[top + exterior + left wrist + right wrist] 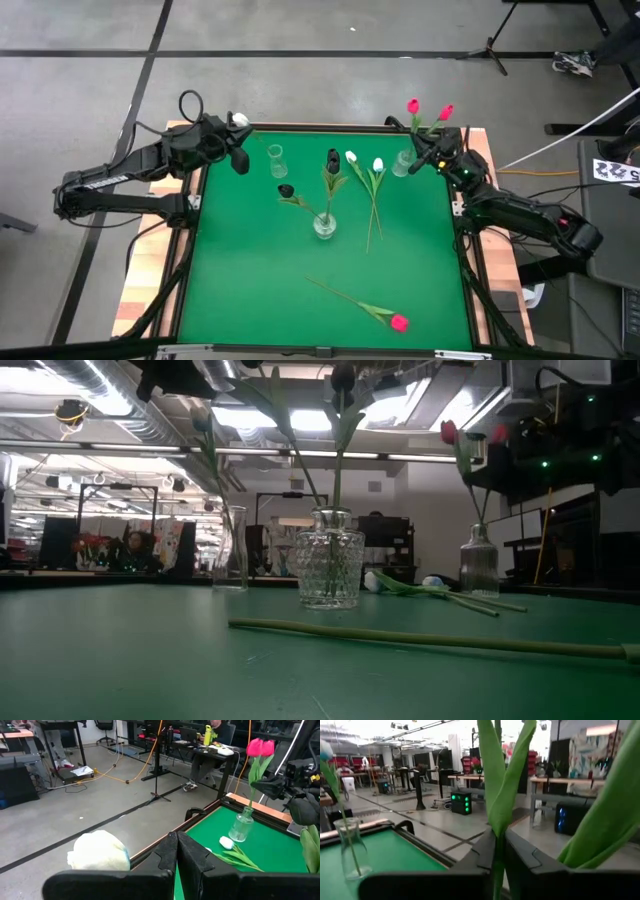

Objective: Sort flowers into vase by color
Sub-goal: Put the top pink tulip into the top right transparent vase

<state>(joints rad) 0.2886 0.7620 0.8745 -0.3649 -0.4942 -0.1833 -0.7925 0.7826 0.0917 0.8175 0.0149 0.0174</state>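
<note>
Clearly the right fingers (496,852) are closed on a green stem of a pink tulip (445,112), above the far right vase (403,163) where another pink tulip (413,105) stands. The left fingers (176,851) are closed too, holding a white tulip (99,851) near the far left vase (277,160). These flowers look light and thin, and I judge the stem bends easily, so holding it low on the stem, not on the soft head, seems safest. Two black tulips (332,157) stand in the middle vase (325,225). The high view shows two white tulips (364,160) and one pink tulip (398,322) lying on the green worktop (250,290); the wrist views show the grip itself.
</note>
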